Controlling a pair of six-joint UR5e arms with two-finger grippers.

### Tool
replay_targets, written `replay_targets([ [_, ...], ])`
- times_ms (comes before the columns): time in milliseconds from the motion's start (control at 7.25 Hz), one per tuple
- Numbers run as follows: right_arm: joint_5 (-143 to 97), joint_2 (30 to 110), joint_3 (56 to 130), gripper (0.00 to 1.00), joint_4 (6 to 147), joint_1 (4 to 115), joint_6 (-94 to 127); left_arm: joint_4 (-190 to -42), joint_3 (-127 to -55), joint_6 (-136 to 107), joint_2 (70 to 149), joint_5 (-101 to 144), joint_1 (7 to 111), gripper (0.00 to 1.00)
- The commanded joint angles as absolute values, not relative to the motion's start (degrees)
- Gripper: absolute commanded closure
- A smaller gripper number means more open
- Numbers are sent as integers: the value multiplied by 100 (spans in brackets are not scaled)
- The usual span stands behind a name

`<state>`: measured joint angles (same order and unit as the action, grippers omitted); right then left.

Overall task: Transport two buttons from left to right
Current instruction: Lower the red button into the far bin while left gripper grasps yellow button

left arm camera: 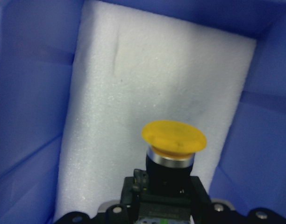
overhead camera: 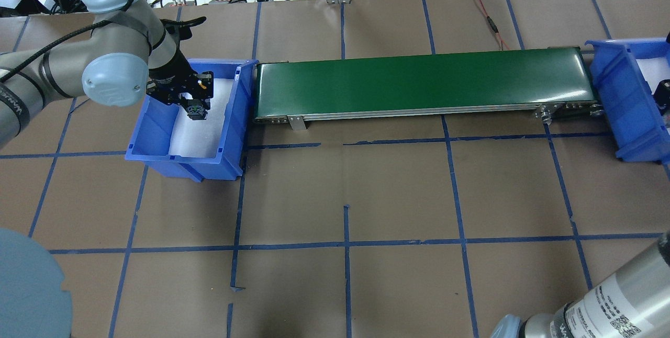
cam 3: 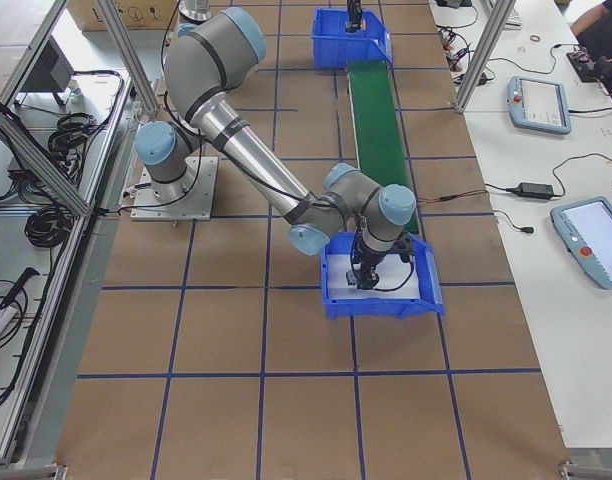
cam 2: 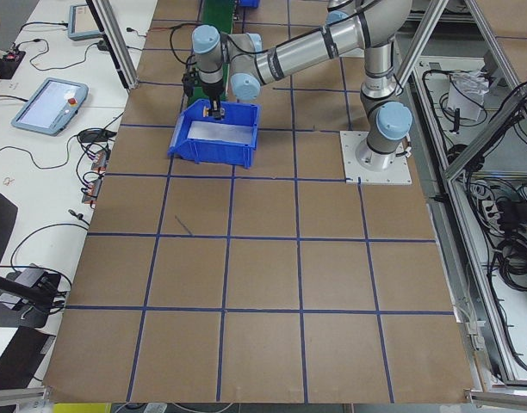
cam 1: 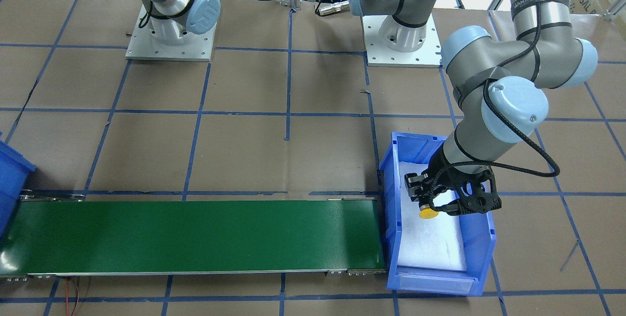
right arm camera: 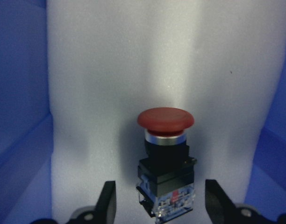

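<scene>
The yellow button [left arm camera: 174, 137], a yellow mushroom cap on a black body, is held in my left gripper [cam 1: 436, 204], which is shut on its body. It hangs just above the white foam inside the left blue bin [cam 1: 391, 218]; the same gripper also shows in the overhead view [overhead camera: 196, 109]. The red button [right arm camera: 166, 122] lies on the white foam of the right blue bin [cam 3: 433, 290]. My right gripper [right arm camera: 161, 205] is open, with its fingers [right arm camera: 107, 201] on either side of the button's body and apart from it.
A green conveyor belt [overhead camera: 419, 80] runs between the two bins. The right bin [overhead camera: 611, 84] sits at the belt's far end. The brown table carries blue tape lines. Both arm bases [cam 1: 402, 37] stand at the robot's side of the table.
</scene>
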<state>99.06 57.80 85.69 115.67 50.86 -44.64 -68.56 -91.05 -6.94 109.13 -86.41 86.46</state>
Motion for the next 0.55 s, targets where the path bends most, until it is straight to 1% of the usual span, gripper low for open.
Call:
replay_targets([
  [0, 9949, 5836, 8613, 0, 11628, 5080, -4465, -7093, -8536, -1518, 10881, -8237, 8973, 76],
  [414, 9896, 6090, 8824, 0, 11619, 5080, -4430, -6997, -8376, -2282, 11064, -7876, 9175, 76],
])
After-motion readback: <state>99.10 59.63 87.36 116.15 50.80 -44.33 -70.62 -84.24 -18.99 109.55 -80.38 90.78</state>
